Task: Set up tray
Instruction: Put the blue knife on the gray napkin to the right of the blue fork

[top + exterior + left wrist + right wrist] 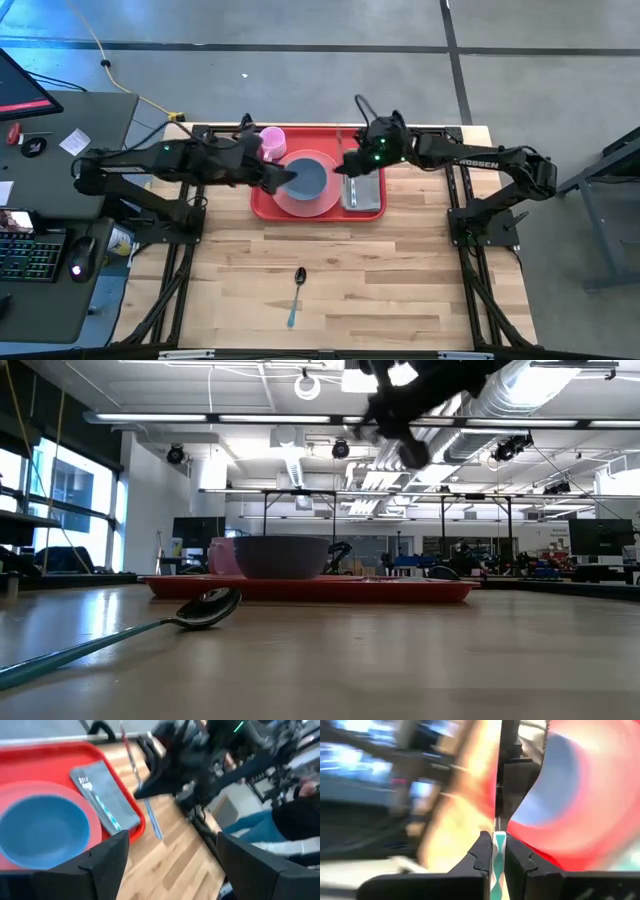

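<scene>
One knife (150, 815) pinched in right gripper (499, 851), long axis along the tray's (262, 205) right rim, above napkin (362, 192); left gripper (172, 857) wide open, over the bowl (308, 178).

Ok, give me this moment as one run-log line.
tray: plate, bowl, cup, napkin with fork | right gripper: shut on knife, above tray's right end | left gripper: open, over bowl | spoon: on table

The tray (265, 204) is bright red, the plate (290, 202) salmon pink, the bowl (309, 178) blue, the cup (272, 141) pink. A grey napkin (116, 800) carries a fork (100, 806) with a teal patterned handle. Between the right gripper's (498, 851) black jaws sits a teal-and-white patterned knife (498, 854) handle.
</scene>
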